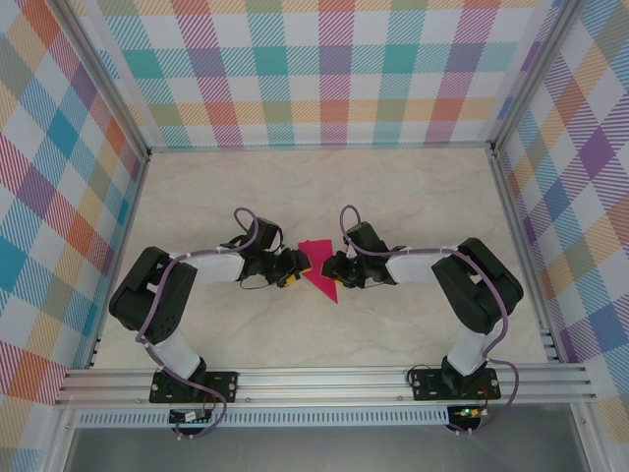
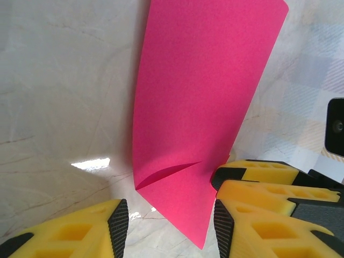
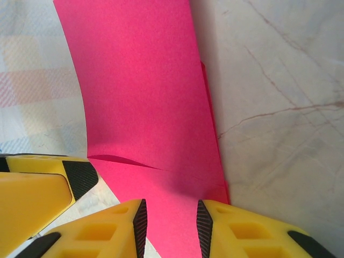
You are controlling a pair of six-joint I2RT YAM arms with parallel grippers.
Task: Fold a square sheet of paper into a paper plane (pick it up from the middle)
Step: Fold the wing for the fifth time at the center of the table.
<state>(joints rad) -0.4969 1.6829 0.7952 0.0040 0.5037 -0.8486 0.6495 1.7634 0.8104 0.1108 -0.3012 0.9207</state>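
Top external: paper plane (image 1: 318,266) lies far-to-near, tip pointing near.

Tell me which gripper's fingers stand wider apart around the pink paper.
The left gripper: bare table shows between one finger and the pink paper. The right gripper's fingers sit closer together, with paper filling the gap between them.

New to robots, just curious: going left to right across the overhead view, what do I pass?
Left arm, left fingers, folded pink paper, right fingers, right arm.
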